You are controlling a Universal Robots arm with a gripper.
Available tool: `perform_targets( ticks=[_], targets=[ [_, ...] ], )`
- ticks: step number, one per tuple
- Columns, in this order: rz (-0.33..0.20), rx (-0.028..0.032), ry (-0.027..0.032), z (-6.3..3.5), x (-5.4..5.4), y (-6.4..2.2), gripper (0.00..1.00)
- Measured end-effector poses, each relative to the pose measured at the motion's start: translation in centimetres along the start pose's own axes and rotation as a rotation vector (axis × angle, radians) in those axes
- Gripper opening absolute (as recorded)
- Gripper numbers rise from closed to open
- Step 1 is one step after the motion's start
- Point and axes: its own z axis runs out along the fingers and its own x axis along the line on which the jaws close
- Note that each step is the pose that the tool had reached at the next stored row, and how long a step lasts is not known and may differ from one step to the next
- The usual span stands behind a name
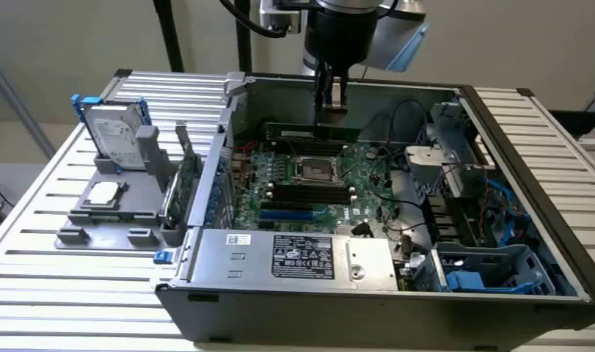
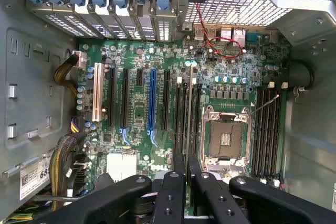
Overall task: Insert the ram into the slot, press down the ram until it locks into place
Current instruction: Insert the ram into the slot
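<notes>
1. A white slatted metal table [image 1: 42, 293] carries the whole set-up.
2. A grey steel computer case [image 1: 376, 315] lies on its side on the table, with the open side facing up.
3. A large green motherboard [image 1: 366, 165] [image 2: 131, 61] covers the floor of the case.
4. A grey plastic fixture [image 1: 101, 213] stands on the table at the exterior view's left of the case. It holds a silver hard drive [image 1: 116, 139] upright.
5. The black two-finger gripper [image 1: 332, 110] [image 2: 187, 169] hangs over the far part of the motherboard. Its fingers are clamped on the upper edge of the ram.
6. A square metal processor socket [image 1: 317, 170] [image 2: 226, 137] sits between two banks of memory slots.
7. The ram [image 1: 312, 133] [image 2: 190, 108] is a long, thin dark-green circuit stick with a small white label. It stands on edge and level, just beyond the processor socket in the exterior view. In the wrist view it appears edge-on, in line with the slot bank beside the socket. Its lower edge has not entered a slot.
8. The memory slots [image 1: 297, 193] [image 2: 179, 119] are long, narrow, black plastic and parallel.
9. A shorter blue slot [image 2: 152, 100] lies farther from the socket.
</notes>
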Motion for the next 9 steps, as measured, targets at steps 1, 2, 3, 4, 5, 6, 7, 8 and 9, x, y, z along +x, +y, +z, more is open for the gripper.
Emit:
perform_targets(
  ticks=[1,2,3,4,5,6,7,8,9],
  targets=[
    [0.000,0.0000,0.0000,0.00,0.00,0.00,0.14],
    [0.000,0.0000,0.0000,0.00,0.00,0.00,0.14],
    [0.000,0.0000,0.0000,0.00,0.00,0.00,0.14],
    [0.000,0.0000,0.0000,0.00,0.00,0.00,0.14],
    [0.000,0.0000,0.0000,0.00,0.00,0.00,0.14],
    [0.000,0.0000,-0.0001,0.00,0.00,0.00,0.14],
    [0.000,0.0000,0.0001,0.00,0.00,0.00,0.14],
    [0.000,0.0000,0.0000,0.00,0.00,0.00,0.14],
    [0.000,0.0000,0.0000,0.00,0.00,0.00,0.14]
  ],
)
